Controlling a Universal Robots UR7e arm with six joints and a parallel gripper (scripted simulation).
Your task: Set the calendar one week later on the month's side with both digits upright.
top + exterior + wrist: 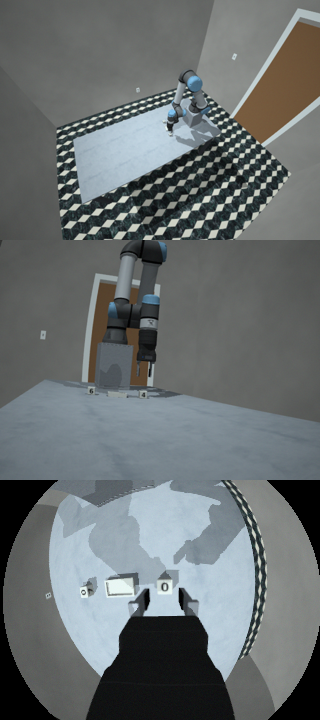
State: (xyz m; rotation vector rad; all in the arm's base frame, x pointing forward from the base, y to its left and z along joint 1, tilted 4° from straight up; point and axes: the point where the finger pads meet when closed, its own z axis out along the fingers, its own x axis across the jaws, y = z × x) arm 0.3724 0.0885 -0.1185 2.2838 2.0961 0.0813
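Note:
A low white tray (117, 394) lies flat on the grey table with no cube in it. One white cube (90, 390) stands on the table to its left and shows a 6 towards the exterior camera. A second white cube (142, 394) stands on the table to its right and shows a 4. My gripper (143, 369) is open and empty, and hangs pointing down well above the cube with the 4. In the wrist view that cube (164, 586) lies just ahead of my fingertips, with the tray (118, 587) and the other cube (84, 592) to its left.
The arm's grey pedestal (113, 365) stands just behind the tray. The table (134, 149) stretches far to the front and left. A brown door (284, 85) is in the wall behind.

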